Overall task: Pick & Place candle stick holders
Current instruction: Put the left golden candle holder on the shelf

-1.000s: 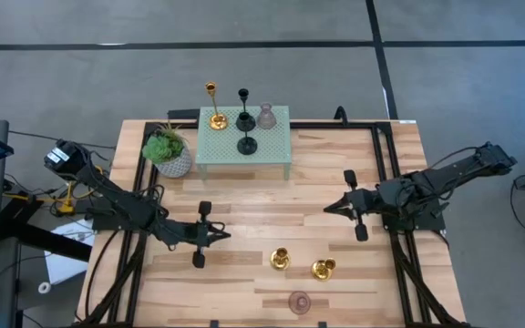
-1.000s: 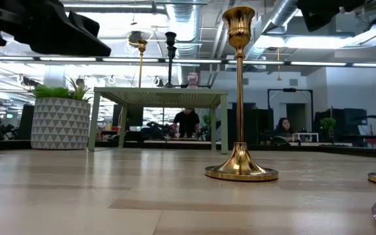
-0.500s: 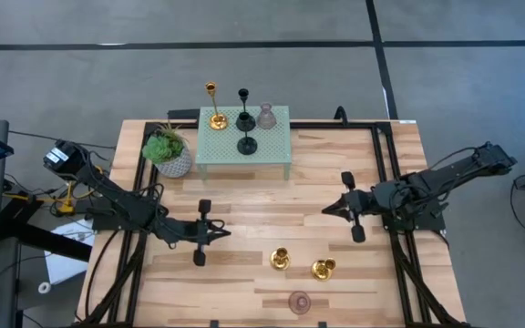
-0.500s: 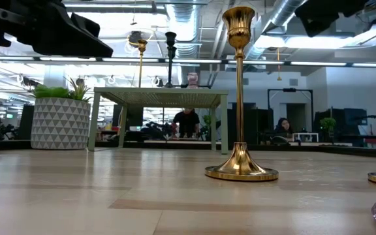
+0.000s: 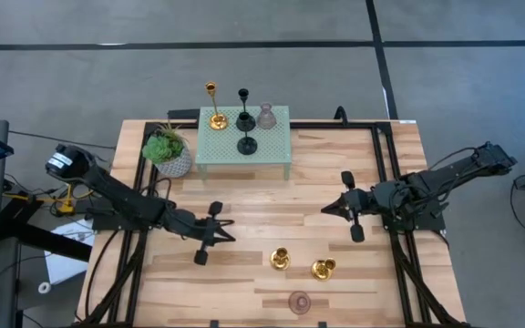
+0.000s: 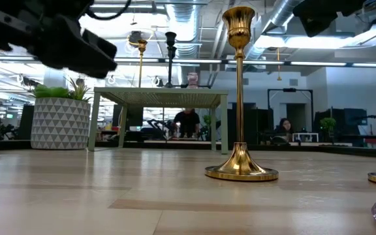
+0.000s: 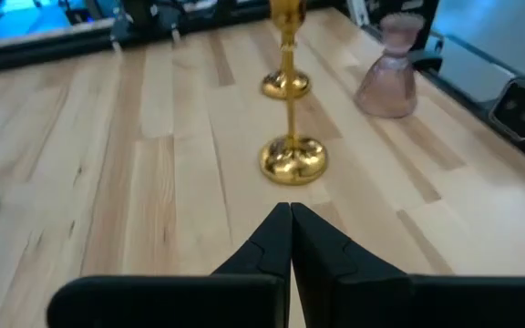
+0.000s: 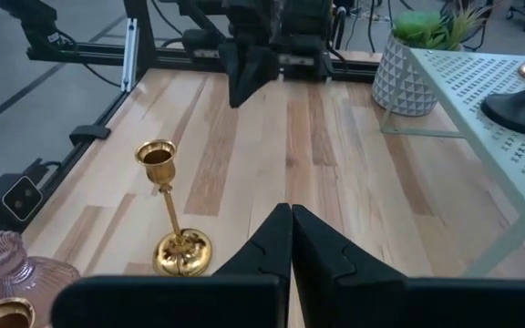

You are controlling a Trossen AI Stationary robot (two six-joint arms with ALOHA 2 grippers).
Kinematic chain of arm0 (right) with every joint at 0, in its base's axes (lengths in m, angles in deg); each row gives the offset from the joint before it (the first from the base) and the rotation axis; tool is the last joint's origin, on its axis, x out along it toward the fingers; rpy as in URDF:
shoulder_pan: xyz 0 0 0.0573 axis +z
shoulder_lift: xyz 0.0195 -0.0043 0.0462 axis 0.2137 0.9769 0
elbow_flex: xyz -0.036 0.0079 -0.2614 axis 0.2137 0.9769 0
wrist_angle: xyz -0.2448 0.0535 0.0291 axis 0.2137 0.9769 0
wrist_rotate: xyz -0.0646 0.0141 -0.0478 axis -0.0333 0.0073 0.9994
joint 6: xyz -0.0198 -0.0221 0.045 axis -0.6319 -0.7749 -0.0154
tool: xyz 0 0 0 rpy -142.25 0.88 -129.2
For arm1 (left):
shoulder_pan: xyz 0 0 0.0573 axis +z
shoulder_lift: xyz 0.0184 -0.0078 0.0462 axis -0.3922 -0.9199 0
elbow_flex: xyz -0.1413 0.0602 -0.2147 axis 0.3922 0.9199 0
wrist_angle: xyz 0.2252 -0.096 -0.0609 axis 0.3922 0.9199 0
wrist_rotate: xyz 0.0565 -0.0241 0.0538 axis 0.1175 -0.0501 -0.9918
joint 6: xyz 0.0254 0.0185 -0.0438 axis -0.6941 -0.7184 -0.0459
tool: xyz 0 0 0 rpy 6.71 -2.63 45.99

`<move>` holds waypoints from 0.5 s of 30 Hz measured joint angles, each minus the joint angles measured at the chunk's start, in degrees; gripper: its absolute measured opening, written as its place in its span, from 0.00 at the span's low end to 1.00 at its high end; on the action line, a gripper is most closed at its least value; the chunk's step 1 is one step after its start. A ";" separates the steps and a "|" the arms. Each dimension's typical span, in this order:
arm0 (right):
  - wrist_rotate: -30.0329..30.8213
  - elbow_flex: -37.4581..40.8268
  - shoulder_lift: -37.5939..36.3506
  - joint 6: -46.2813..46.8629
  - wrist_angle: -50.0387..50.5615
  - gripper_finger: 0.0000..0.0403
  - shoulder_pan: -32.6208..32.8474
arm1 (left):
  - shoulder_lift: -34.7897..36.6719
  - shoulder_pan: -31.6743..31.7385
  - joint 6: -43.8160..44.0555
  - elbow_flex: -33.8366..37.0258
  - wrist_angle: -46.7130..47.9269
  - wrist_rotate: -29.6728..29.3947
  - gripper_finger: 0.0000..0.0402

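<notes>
Nearest the front edge of the table [image 5: 244, 273], one pink candle holder [image 5: 299, 302] is standing alone. Just behind it, two gold candle holders [image 5: 281, 260] [image 5: 323, 269] are waiting upright on the bare wood; these three appear to be what is left to move.

The left hand [image 5: 229, 230] is hovering beside the nearer gold holder, fingers pressed together and carrying nothing. The right hand [image 5: 329, 210] is hanging farther back on the other side, likewise closed and empty.

At the far end, the small green stand [image 5: 279, 150] is already bearing four holders: a tall gold one [image 5: 214, 118], two black [image 5: 246, 144] [image 5: 244, 118] and a pink one [image 5: 266, 117]. A potted plant [image 5: 169, 153] is sitting beside it.

Against the earlier frames, the left hand is turning and edging toward the gold holders; the right hand and all holders are staying put.
</notes>
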 joint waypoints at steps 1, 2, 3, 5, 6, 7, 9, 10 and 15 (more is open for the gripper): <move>0.00 0.00 0.00 0.00 0.00 0.00 0.00 | -1.26 0.06 -0.04 0.00 -1.38 -0.01 0.02; 0.00 0.00 0.00 0.00 0.00 0.00 0.00 | -2.74 0.12 -0.29 0.00 -3.52 -0.05 0.01; 0.00 0.01 -0.01 0.00 0.01 0.00 0.00 | -4.41 0.39 -0.74 0.00 -5.92 0.06 0.01; 0.22 0.00 0.00 0.00 0.02 0.00 0.02 | -8.06 0.83 -1.54 0.00 -10.85 1.78 0.01; 0.60 0.00 -0.01 0.01 0.02 0.00 0.02 | -9.94 1.24 -1.58 0.00 -13.40 2.87 0.02; 0.84 0.00 -0.02 0.00 0.02 0.00 0.02 | -11.91 1.71 -1.59 -0.01 -15.89 3.82 0.02; 0.85 0.00 -0.02 0.00 0.02 0.00 0.02 | -15.21 2.60 -1.65 -0.02 -19.24 4.82 0.02; 0.87 0.00 -0.02 0.00 0.02 0.00 0.02 | -16.74 3.13 -1.71 -0.02 -20.50 4.91 0.02; 0.89 0.00 -0.02 1.15 -0.20 0.00 0.02 | -22.18 6.69 -2.93 -0.02 -29.92 9.23 0.01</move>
